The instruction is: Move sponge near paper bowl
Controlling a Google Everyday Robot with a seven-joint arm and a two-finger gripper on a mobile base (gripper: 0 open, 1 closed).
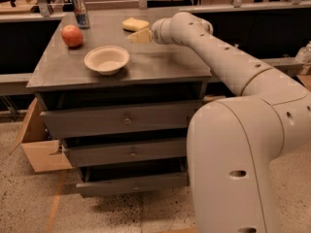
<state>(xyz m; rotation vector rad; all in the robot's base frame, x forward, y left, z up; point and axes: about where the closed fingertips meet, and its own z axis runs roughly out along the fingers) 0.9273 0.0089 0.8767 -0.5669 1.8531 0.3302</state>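
The sponge (135, 24) is a pale yellow block lying at the back of the grey tabletop (160, 62). The paper bowl (107, 59) is a shallow cream bowl near the table's front left. My gripper (139, 36) is a yellowish wedge at the end of the white arm, hovering just in front of the sponge and to the right of and behind the bowl. It holds nothing that I can see.
A red apple (72, 35) sits to the left of and behind the bowl. A drink can (80, 11) stands at the back left corner. The table is a drawer cabinet (126, 120). A cardboard box (39, 144) sits on the floor at its left.
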